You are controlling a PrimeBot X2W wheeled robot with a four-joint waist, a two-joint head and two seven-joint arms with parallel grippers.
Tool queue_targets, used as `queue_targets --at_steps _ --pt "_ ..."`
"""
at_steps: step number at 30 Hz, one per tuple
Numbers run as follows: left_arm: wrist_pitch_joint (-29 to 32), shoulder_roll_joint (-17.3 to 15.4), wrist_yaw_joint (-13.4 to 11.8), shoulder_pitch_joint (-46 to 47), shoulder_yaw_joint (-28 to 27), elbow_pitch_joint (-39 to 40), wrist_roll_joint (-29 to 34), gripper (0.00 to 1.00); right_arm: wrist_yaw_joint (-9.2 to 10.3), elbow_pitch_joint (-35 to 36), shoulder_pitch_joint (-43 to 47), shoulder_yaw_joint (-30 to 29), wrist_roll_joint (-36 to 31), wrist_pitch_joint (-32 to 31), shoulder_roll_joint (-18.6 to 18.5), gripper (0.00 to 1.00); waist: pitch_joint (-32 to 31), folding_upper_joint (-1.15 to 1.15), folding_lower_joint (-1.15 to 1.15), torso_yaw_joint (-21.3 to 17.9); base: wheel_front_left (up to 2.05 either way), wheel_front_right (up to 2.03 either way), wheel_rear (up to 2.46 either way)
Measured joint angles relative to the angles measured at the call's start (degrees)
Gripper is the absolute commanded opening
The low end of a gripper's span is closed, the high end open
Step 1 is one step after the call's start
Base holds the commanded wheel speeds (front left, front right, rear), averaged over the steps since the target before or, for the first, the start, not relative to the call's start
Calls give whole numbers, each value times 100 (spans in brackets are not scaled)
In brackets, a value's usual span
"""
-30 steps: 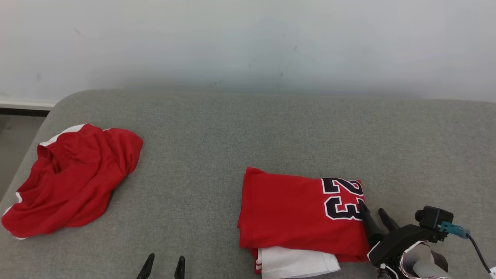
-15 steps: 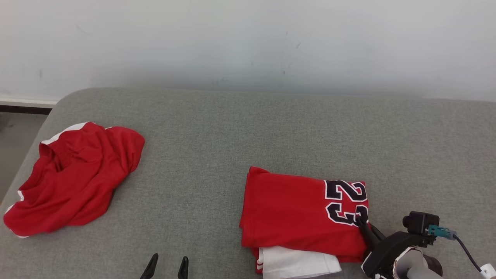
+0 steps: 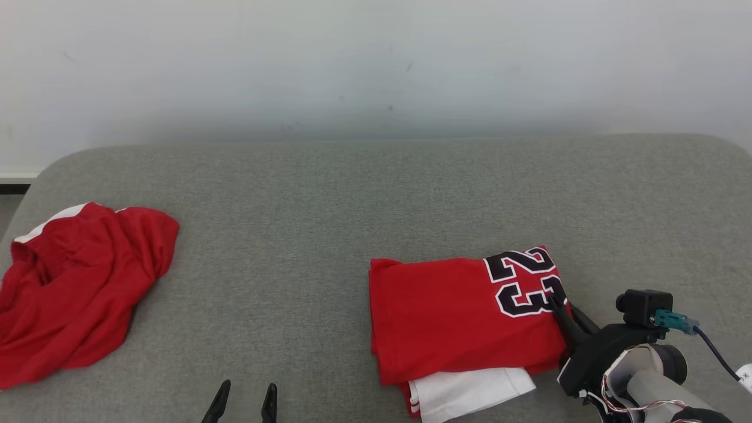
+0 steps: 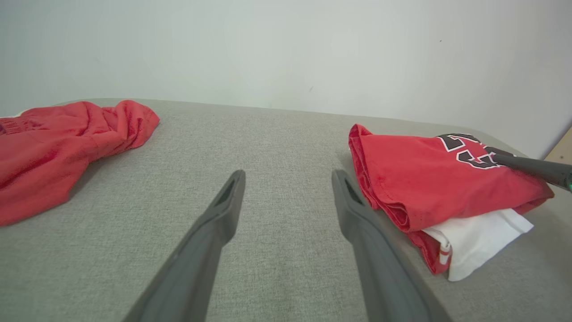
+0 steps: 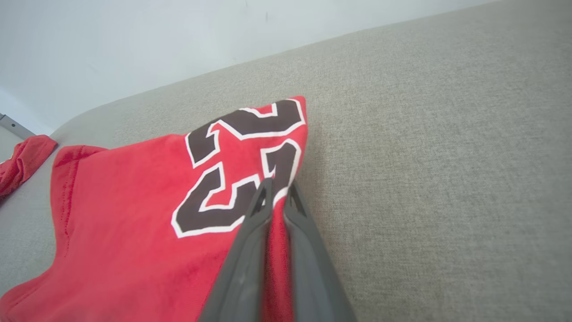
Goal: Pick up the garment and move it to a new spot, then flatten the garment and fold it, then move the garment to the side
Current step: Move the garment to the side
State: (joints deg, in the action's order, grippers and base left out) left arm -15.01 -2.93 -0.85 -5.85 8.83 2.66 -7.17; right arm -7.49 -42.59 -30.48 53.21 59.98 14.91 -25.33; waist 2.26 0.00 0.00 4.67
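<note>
The garment (image 3: 464,317) is a folded red jersey with a black "23" and a white layer peeking out at its near edge. It lies on the grey cushion at the right of centre. My right gripper (image 3: 558,302) is shut on the garment's right edge beside the number; in the right wrist view the red cloth (image 5: 134,232) sits pinched between the two fingers of that gripper (image 5: 278,190). My left gripper (image 3: 244,396) stands open at the near edge, with nothing between its fingers (image 4: 223,210), and the garment (image 4: 429,179) lies just to its right.
A second red garment (image 3: 70,282) lies crumpled at the far left of the grey cushion (image 3: 329,205). A pale wall rises behind. The cushion's rounded right corner shows at the upper right.
My right gripper has shut on the garment's right edge, which now lifts and sits slightly turned. The head view has shifted, so the crumpled garment lies further left.
</note>
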Motion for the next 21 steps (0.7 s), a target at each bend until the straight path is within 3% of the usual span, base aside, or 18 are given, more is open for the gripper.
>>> queue_targets --at_steps 10,21 --pt "0 1 33 34 -18 36 48 100 0 322 -43 -792 -1073 3 87 0 77 0 0 -717 0 0 0" --pt "0 1 132 157 -79 49 211 100 0 592 76 -1203 -1569 3 275 0 203 0 0 -1702 0 0 0"
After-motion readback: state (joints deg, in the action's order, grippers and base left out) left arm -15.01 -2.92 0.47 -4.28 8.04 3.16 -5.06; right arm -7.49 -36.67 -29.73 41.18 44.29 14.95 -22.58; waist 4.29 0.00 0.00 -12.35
